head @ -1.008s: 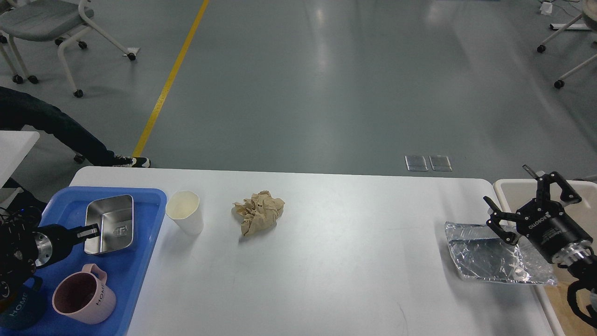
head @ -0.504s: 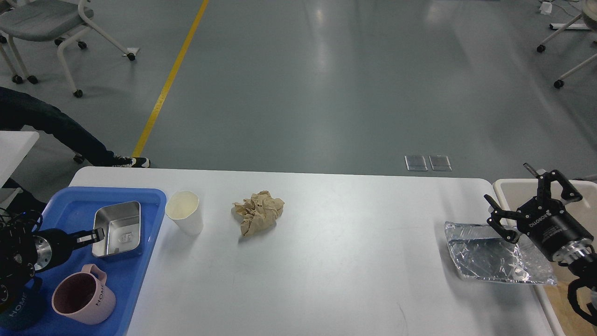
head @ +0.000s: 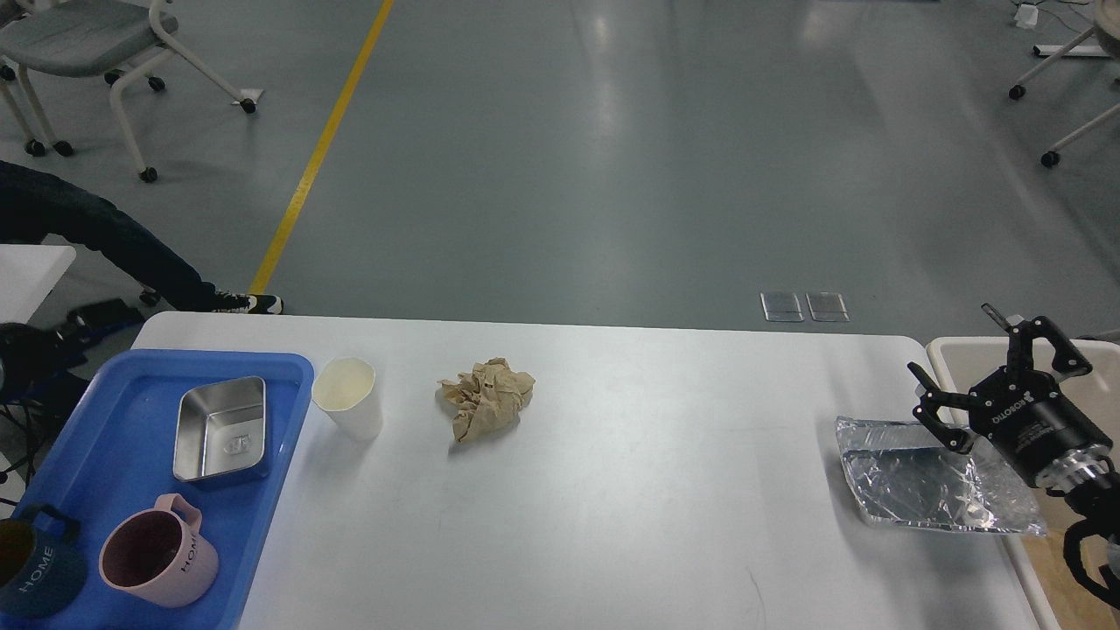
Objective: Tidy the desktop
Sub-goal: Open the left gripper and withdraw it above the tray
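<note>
Head view: the white desktop (head: 630, 490) fills the lower frame. At its left edge sits a blue tray (head: 105, 420) holding a steel dish (head: 220, 429), a pink mug (head: 157, 560) and a dark blue mug (head: 31, 569). Just right of the tray stands a paper cup (head: 348, 398); beside it lies crumpled brown paper (head: 486, 398). Near the right edge lies a foil tray (head: 932, 477), apparently crushed. The right gripper (head: 984, 367) hovers there, jaws spread wide, holding nothing, beside a beige bin (head: 962, 354). The left gripper is partly in sight at the far left edge.

The right arm enters from the lower right corner, its tool (head: 993, 367) raised with both fingers (head: 929, 404) spread wide apart. The left arm is partly in view at the far left edge.
</note>
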